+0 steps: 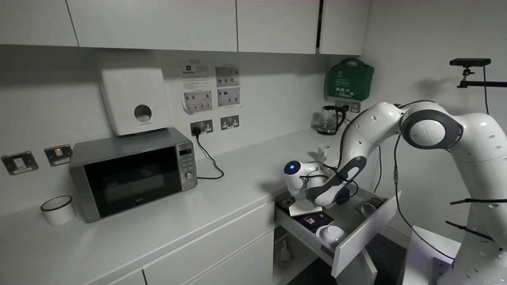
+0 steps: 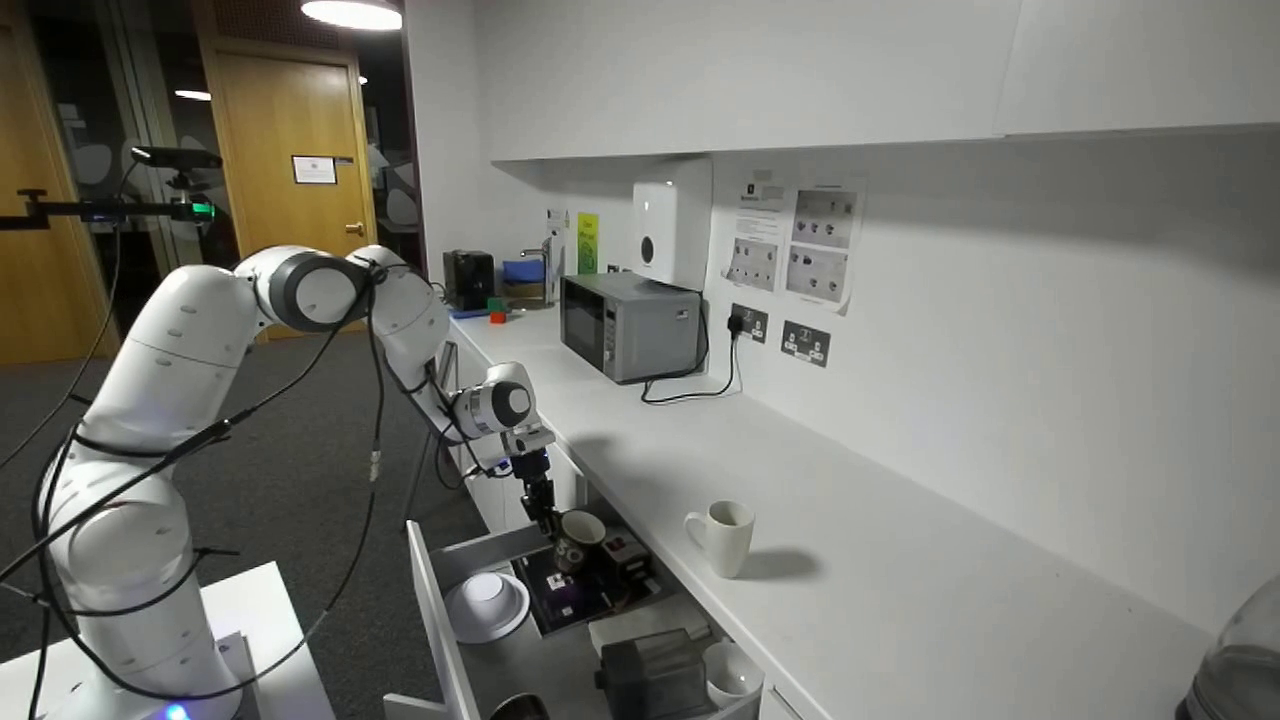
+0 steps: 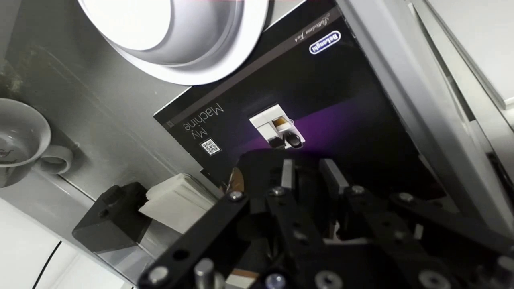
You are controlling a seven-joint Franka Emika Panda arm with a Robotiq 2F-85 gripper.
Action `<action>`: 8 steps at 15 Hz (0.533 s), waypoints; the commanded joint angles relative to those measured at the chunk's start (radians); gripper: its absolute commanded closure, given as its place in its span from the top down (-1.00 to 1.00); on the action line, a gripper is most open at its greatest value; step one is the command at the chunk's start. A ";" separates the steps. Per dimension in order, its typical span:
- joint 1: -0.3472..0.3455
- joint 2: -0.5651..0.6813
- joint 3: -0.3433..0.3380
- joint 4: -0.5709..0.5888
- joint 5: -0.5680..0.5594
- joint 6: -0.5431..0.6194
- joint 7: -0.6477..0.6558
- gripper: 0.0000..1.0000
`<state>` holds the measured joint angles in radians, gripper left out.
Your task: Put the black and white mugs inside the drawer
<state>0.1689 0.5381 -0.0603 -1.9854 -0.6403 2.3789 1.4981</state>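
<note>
The arm leans across the counter's edge — and there's the gripper (image 2: 548, 520), pointing down into the pulled-out drawer (image 2: 440, 620), its fingers drawn nearly together and clasping the black mug (image 2: 578, 548). Rim or handle, the views don't settle which part they have. The mug sits within the drawer's walls, pale inside facing up, at one end of a flat black DeLonghi package (image 3: 341, 80); whether its base touches down can't be told. Toward the drawer front, just beside that package, is a stack of white dishes (image 2: 487, 600), while the wrist view picks out a pale handled cup (image 3: 20, 128) and a dark container (image 3: 110, 222). And the white mug (image 2: 728, 540)? Up on the counter (image 2: 880, 600), upright, outside the drawer — both exterior views have it. Well apart, the microwave (image 1: 130, 174) stands near a dark-rimmed white cup (image 1: 59, 211).
</note>
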 commanded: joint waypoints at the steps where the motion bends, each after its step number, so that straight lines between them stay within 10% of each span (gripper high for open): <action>1: 0.057 -0.003 -0.053 0.011 -0.027 -0.003 0.069 -0.89; 8: 0.096 0.003 -0.089 0.011 -0.074 -0.019 0.158 -0.89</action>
<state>0.2376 0.5442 -0.1173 -1.9827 -0.6676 2.3785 1.6020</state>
